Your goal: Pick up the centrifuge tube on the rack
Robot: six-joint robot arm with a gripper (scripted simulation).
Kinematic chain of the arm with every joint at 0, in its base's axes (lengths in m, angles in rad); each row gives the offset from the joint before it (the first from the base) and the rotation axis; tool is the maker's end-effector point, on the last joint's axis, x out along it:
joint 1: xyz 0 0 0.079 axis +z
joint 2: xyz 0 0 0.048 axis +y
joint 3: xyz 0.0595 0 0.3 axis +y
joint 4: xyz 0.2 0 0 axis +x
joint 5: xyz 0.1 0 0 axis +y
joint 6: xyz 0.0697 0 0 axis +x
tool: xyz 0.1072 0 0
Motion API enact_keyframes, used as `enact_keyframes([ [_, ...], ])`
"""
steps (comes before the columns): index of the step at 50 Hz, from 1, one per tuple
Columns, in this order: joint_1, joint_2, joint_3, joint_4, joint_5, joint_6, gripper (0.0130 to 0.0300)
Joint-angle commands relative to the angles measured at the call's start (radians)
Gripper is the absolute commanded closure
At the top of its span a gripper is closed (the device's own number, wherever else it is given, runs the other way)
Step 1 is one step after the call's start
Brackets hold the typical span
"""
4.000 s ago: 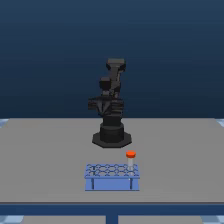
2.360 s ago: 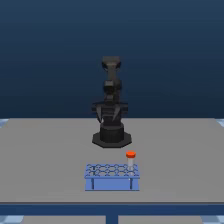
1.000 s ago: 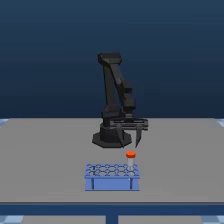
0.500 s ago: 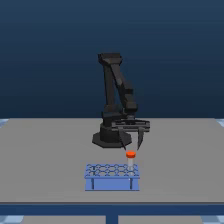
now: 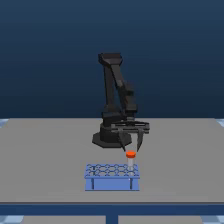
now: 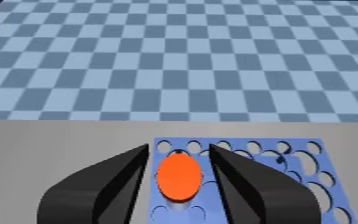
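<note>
Setting: grey table [image 5: 50, 150] under a dark blue backdrop; a blue-and-grey checkered floor shows beyond the table edge in the wrist view.

Item 1, the rack [image 5: 111, 177]: light blue, low, grid of round holes on top, thin legs. It stands in front of my base, near the table's front edge.

Item 2, the centrifuge tube [image 5: 131, 155]: upright in a hole at the rack's far corner, on the exterior view's right. Its orange-red cap stands above the rack top; the pale body below is barely visible.

Item 3, my gripper [image 5: 131, 148]: pointing down, directly over that corner of the rack. My jaws are open, holding nothing, one finger on each side of the cap [image 6: 179, 176]. The gaps look narrow and roughly even in the wrist view. Whether the fingertips reach the cap's level or hang just above it, I cannot tell.

Handling note, my judgement: I am aligned for the grasp. I should come straight down until the fingers bracket the cap or the neck just under it, keep clear of the rack top, close gently and evenly, then lift vertically so the tube does not bind in its hole.
</note>
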Motion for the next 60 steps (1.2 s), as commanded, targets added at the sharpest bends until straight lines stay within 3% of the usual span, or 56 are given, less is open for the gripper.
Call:
enact_keyframes([
  [1,0.0,0.006,0.005,-0.039,-0.006,0.049,0.013],
  [33,0.0,0.073,0.043,-0.314,-0.055,0.339,0.013],
  [58,0.0,0.085,0.049,-0.353,-0.065,0.38,0.013],
  [59,0.0,0.085,0.049,-0.353,-0.065,0.38,0.03],
  [60,0.0,0.085,0.049,-0.353,-0.065,0.38,0.03],
])
